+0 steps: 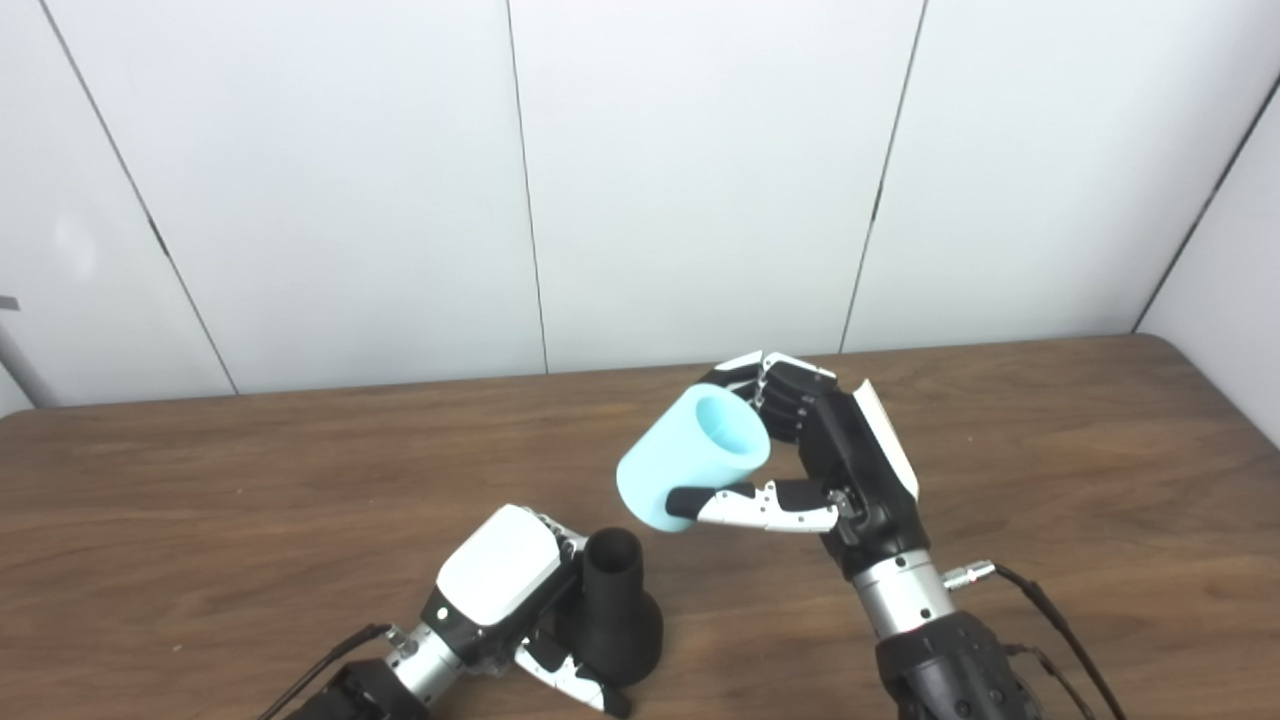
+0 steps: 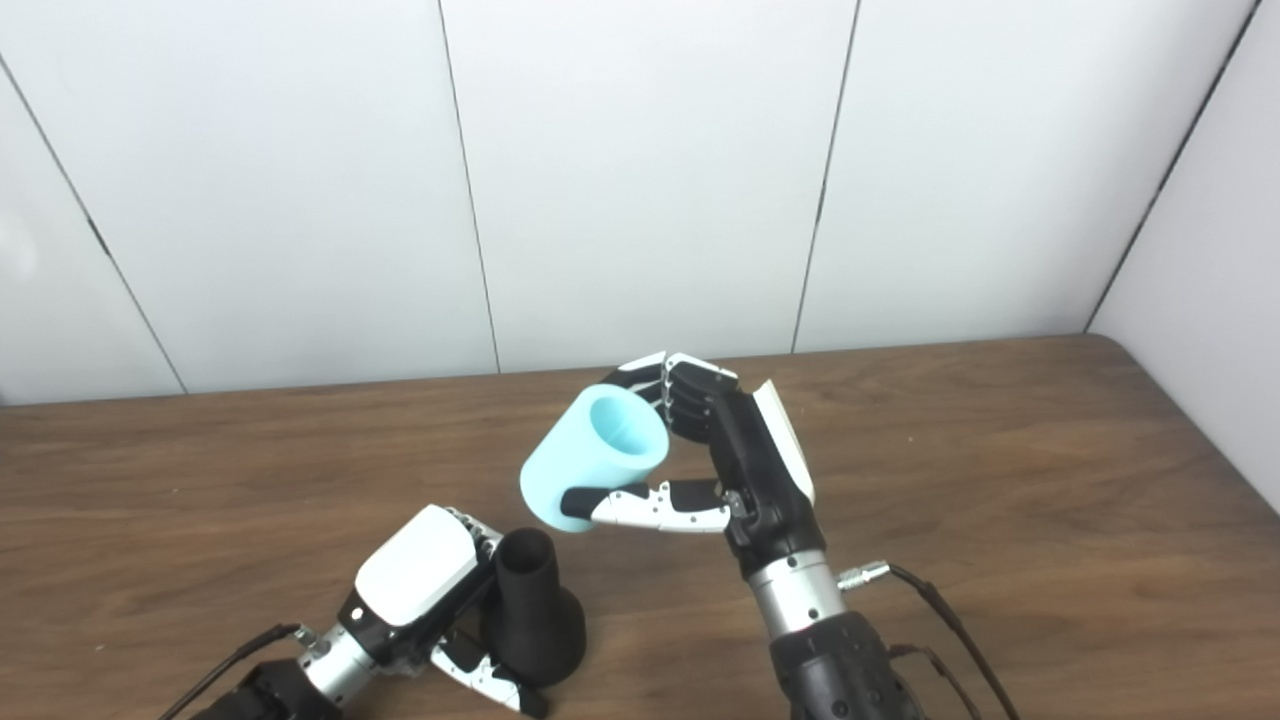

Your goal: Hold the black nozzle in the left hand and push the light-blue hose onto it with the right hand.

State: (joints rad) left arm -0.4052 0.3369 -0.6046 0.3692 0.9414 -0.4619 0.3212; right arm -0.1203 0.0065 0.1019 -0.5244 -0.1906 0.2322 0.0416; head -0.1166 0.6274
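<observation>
While left hand (image 1: 500,585) grips nozzle (image 1: 615,605) | hose (image 1: 690,455) in right hand (image 1: 830,460), above-right, apart

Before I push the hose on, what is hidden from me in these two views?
- Lower end of the light-blue hose: faces away in both views.
- Left hand fingers: behind the black nozzle.
- Nozzle base contact with the table: not clear.
- Both forearms: cut by the bottom edge.

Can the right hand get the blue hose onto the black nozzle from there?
Probably yes. The right hand holds the light-blue hose just above the black nozzle, whose open top looks uncovered; the left hand grips only its side.
</observation>
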